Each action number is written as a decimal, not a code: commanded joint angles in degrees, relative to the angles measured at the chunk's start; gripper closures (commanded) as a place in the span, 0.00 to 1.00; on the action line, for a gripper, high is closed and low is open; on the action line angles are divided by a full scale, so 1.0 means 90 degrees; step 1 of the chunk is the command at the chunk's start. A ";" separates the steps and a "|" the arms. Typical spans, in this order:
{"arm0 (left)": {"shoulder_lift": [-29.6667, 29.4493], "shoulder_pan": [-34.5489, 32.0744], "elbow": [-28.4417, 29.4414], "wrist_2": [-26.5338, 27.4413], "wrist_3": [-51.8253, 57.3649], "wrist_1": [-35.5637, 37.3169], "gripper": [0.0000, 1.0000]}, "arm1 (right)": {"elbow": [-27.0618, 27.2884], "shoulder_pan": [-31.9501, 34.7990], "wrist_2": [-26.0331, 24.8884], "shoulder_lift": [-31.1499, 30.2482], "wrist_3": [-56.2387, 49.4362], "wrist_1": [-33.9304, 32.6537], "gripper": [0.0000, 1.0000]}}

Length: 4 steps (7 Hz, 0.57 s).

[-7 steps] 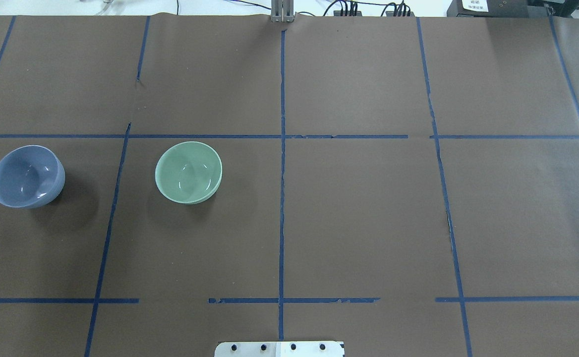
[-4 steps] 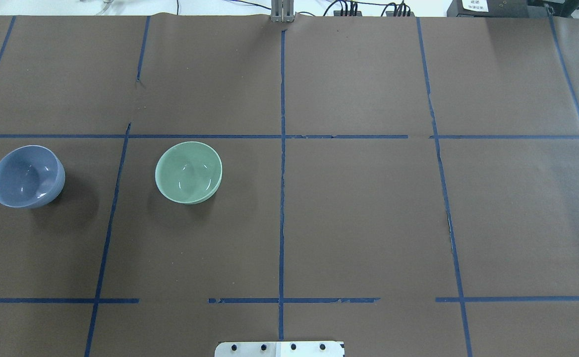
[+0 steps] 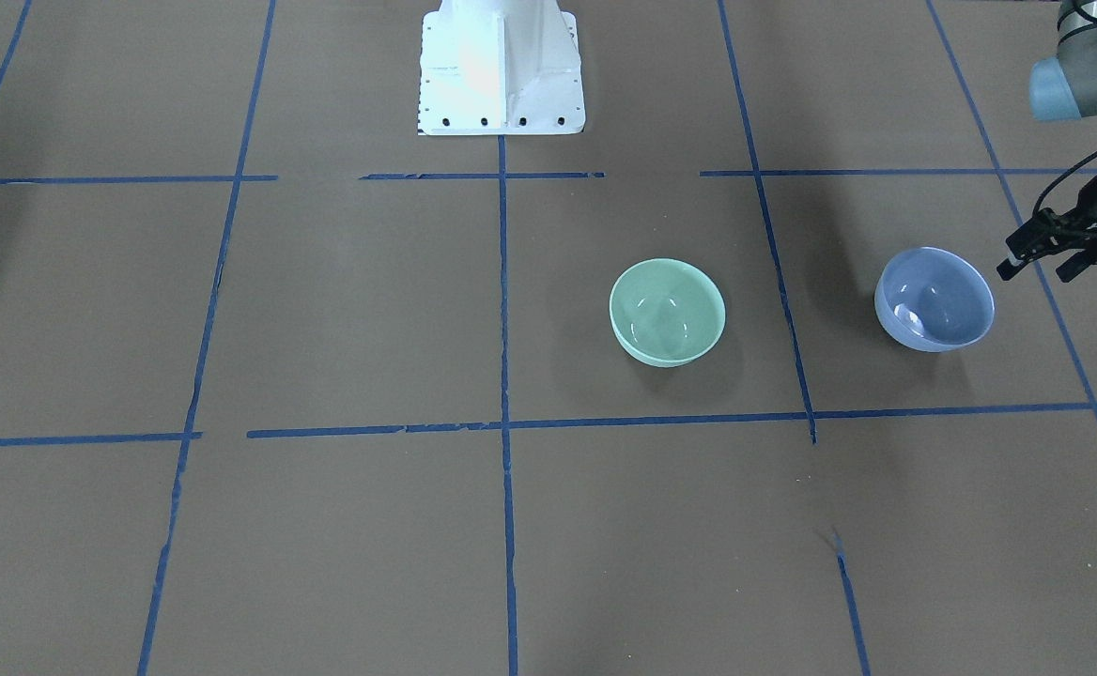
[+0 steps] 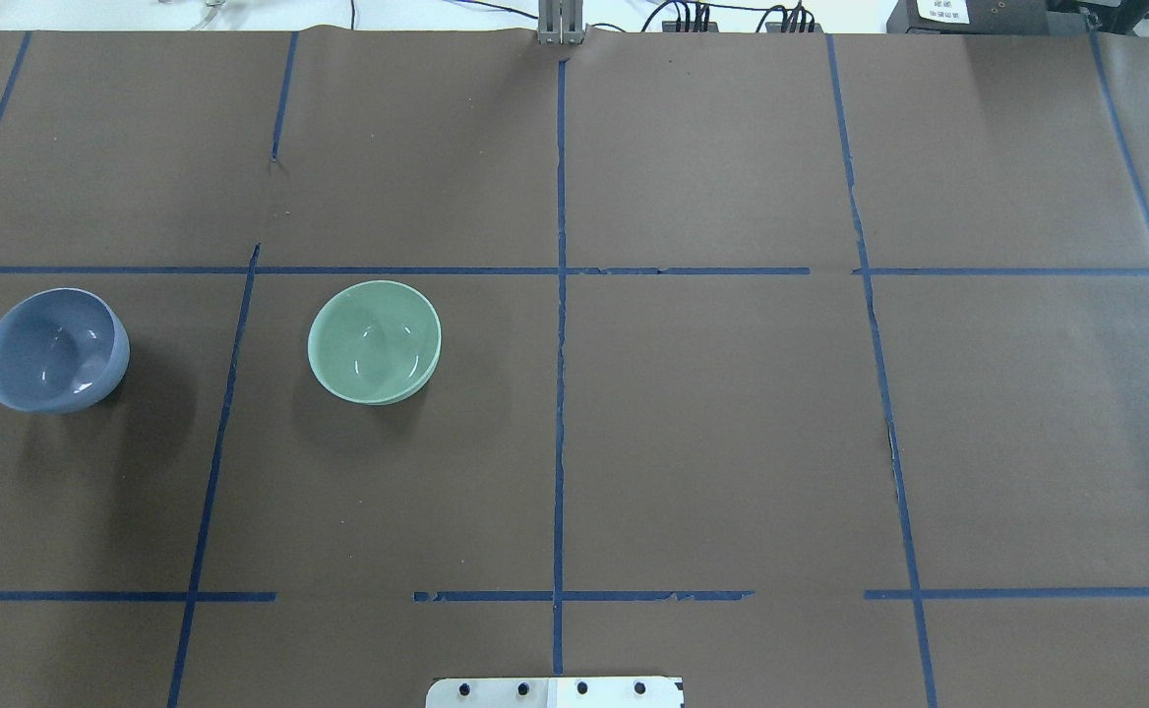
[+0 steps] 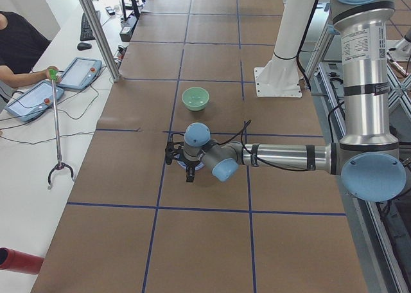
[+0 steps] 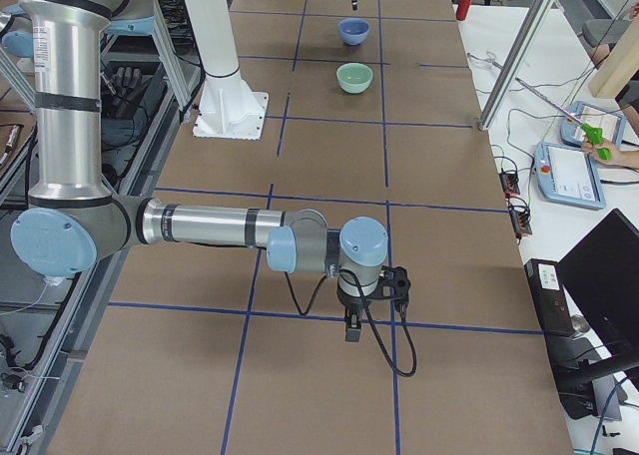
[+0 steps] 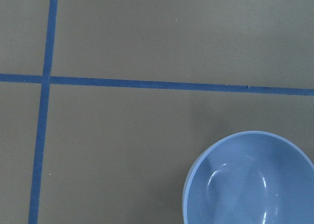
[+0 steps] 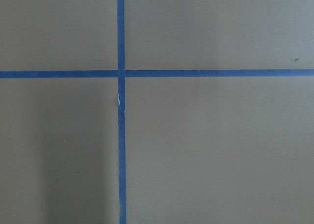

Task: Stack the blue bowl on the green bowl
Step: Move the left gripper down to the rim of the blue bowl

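Brown paper (image 4: 732,442) bears empty blue bowl (image 4: 55,349), green bowl (image 4: 375,341); left fingers (image 3: 1018,255) spread, right fingers (image 6: 351,330) unclear.

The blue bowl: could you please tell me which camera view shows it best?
Exterior front-facing: the blue bowl sits whole and unobstructed, its inside visible. Overhead shows it whole, near the frame's left edge; the left wrist view crops it; exterior right shows it small; in exterior left the left arm mostly hides it.
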 commanded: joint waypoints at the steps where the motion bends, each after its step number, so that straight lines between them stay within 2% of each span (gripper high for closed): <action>1: -0.0324 0.0363 0.0467 0.0143 -0.0171 -0.0203 0.00 | 0.0000 0.0000 0.0004 0.0000 0.0000 0.0000 0.00; 2: -0.0354 0.0519 0.0517 0.0143 -0.0152 -0.0203 0.00 | 0.0000 0.0000 0.0004 0.0000 0.0000 0.0000 0.00; 3: -0.0355 0.0521 0.0517 0.0143 -0.0142 -0.0203 0.13 | 0.0000 0.0000 0.0004 0.0000 0.0000 0.0000 0.00; 4: -0.0355 0.0530 0.0517 0.0143 -0.0093 -0.0203 0.31 | 0.0000 0.0000 -0.0005 0.0000 0.0000 -0.0010 0.00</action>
